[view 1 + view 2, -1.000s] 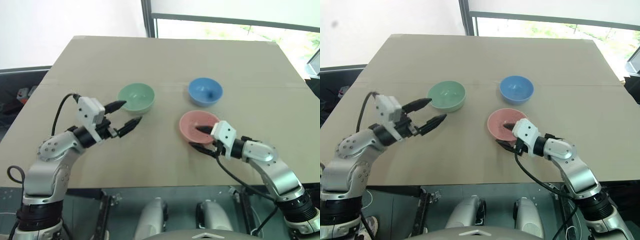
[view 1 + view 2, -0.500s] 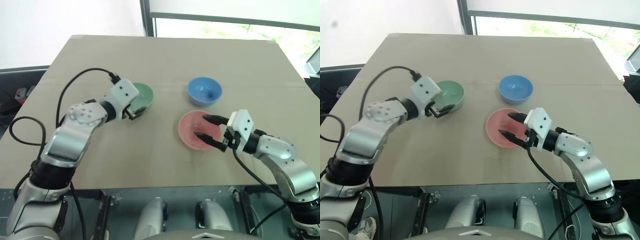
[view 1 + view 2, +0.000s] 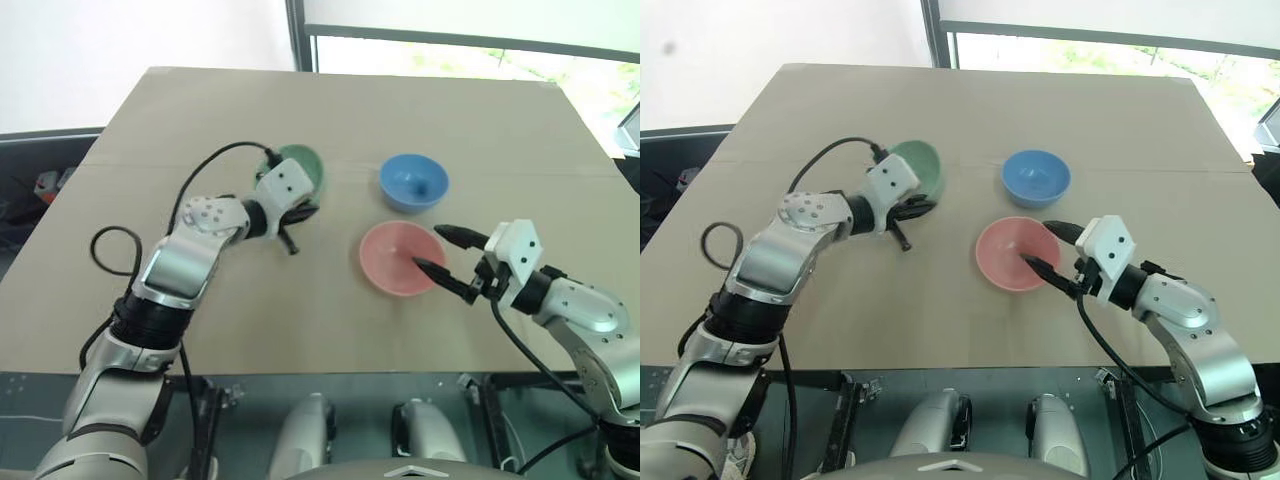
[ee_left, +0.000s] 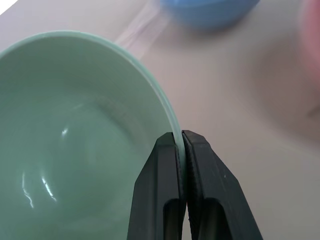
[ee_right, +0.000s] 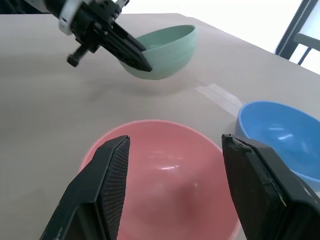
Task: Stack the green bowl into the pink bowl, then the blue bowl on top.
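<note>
1. The right pincer is nearest, at the right of the counter, its two black fingers spread wide with nothing between them. It sits at the near right rim of the pink bowl; one fingertip reaches over that rim, and whether it touches the bowl cannot be told.
2. The pink bowl stands upright on the counter just left of that pincer, empty, its salmon inside facing up. In the right wrist view it lies between the two spread fingers.
3. The left pincer is farther off and to the left, its fingers pressed together on the near right rim of the green bowl. The left wrist view shows the thin rim pinched between the two fingertips, one inside the bowl and one outside.
4. The green bowl is at the centre left of the counter, tilted; whether it is lifted clear cannot be told. It is empty and well apart from the pink bowl.
5. The blue bowl stands upright farthest out, just beyond the pink bowl and right of the green bowl, empty, apart from both.
</note>
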### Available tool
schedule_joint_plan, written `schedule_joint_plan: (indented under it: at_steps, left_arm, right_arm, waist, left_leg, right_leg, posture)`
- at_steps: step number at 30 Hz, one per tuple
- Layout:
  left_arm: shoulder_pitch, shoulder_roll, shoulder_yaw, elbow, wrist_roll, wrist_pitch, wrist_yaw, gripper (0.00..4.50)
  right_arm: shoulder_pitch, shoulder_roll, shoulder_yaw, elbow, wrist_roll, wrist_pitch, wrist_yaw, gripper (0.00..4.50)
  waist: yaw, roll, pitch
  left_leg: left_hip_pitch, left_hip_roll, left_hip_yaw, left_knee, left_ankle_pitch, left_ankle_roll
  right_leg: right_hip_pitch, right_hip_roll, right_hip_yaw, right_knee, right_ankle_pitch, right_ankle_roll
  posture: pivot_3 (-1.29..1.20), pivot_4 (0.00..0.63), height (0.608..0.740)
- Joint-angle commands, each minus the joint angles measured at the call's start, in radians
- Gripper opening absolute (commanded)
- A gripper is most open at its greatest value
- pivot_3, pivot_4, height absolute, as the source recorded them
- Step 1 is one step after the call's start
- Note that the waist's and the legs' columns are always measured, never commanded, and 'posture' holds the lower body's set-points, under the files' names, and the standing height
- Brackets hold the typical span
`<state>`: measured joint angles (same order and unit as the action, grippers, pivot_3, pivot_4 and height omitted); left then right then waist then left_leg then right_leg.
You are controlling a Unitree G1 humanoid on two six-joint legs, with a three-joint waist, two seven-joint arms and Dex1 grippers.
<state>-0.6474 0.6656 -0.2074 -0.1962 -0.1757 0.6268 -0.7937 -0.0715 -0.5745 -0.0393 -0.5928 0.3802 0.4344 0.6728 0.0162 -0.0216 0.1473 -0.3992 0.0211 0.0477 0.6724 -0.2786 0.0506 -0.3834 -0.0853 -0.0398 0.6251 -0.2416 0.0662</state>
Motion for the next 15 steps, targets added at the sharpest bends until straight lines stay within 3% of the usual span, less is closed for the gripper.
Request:
schedule_joint_plan:
  at_steps: [1, 11, 12, 15]
  left_arm:
    - [-0.004, -0.017, 0.030, -0.144, -0.082, -0.133, -0.102, 0.04]
    - [-0.023, -0.092, -0.084, -0.056, -0.125, -0.302, -0.326, 0.04]
    - [-0.030, -0.104, -0.086, -0.043, -0.134, -0.296, -0.336, 0.75]
    - [-0.031, -0.140, -0.081, -0.007, -0.110, -0.359, -0.332, 1.94]
  right_arm:
    - [0.012, -0.023, -0.059, -0.039, 0.006, -0.006, -0.017, 3.07]
    - [0.132, -0.049, -0.181, -0.095, 0.014, 0.005, -0.066, 3.07]
    - [0.149, -0.057, -0.184, -0.103, 0.005, 0.001, -0.064, 3.07]
    - [0.172, -0.058, -0.192, -0.113, -0.003, -0.004, -0.073, 3.07]
  waist:
    - [-0.002, 0.000, 0.000]
    - [0.000, 0.001, 0.000]
    - [0.000, 0.001, 0.000]
    - [0.000, 0.001, 0.000]
  left_leg:
    - [0.000, 0.000, 0.000, 0.000, 0.000, 0.000]
    - [0.003, -0.001, 0.000, 0.002, 0.000, 0.000]
    - [0.003, -0.001, 0.000, 0.002, 0.000, 0.000]
    - [0.002, -0.001, 0.000, 0.002, 0.000, 0.000]
  right_leg:
    - [0.000, 0.000, 0.000, 0.000, 0.000, 0.000]
    - [0.002, 0.001, 0.001, 0.000, 0.000, 0.000]
    - [0.002, 0.001, 0.001, 0.000, 0.000, 0.000]
    - [0.002, 0.001, 0.001, -0.001, 0.000, 0.000]
  posture:
    - [0.00, 0.150, 0.740]
    - [0.00, 0.150, 0.740]
    - [0.00, 0.150, 0.740]
    - [0.00, 0.150, 0.740]
